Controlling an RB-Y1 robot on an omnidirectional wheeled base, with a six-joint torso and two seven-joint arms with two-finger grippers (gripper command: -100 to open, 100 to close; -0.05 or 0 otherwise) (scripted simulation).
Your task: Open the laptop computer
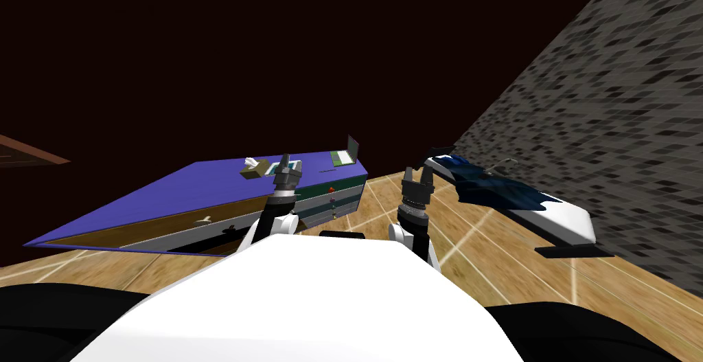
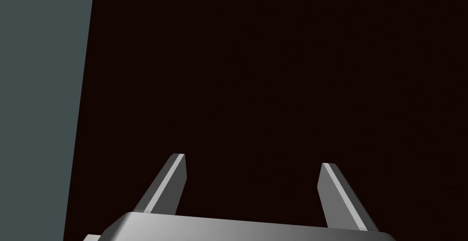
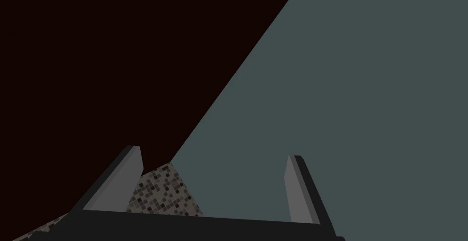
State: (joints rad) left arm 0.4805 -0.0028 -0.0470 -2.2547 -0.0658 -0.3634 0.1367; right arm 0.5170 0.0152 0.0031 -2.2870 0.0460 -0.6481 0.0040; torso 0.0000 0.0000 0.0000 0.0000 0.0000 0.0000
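Facing a desk [image 1: 171, 196] with a purple top and a bank of drawers [image 1: 329, 196] down its front.

Holding the left tool [image 1: 286, 167] upright, seen against the desk top in the head view. Fingers [image 2: 171, 183] spread wide apart, gripping nothing, with a black area and a flat grey-green plane beyond them.

Holding the right tool [image 1: 417, 178] upright too, off the end of the desk and above the wooden floor [image 1: 412, 241]. Fingers [image 3: 295, 188] likewise apart and empty, with a patch of mosaic wall [image 3: 160, 190] between them, black area to one side and the same grey-green plane to the other.

Beyond the left tool and off to its right, at the far corner of the desk: the laptop [image 1: 345, 155]. Well apart from both tools, nearer the left one. Base flat on the purple top, grey lid already raised at its far edge.

Just left of the left tool, on the desk top: a small tan box [image 1: 252, 167], near the tool but not touching as far as can be told.

To the right of the right tool: a low white piece of furniture [image 1: 563, 217] draped with dark blue cloth [image 1: 494, 186], lying along the foot of the mosaic wall.
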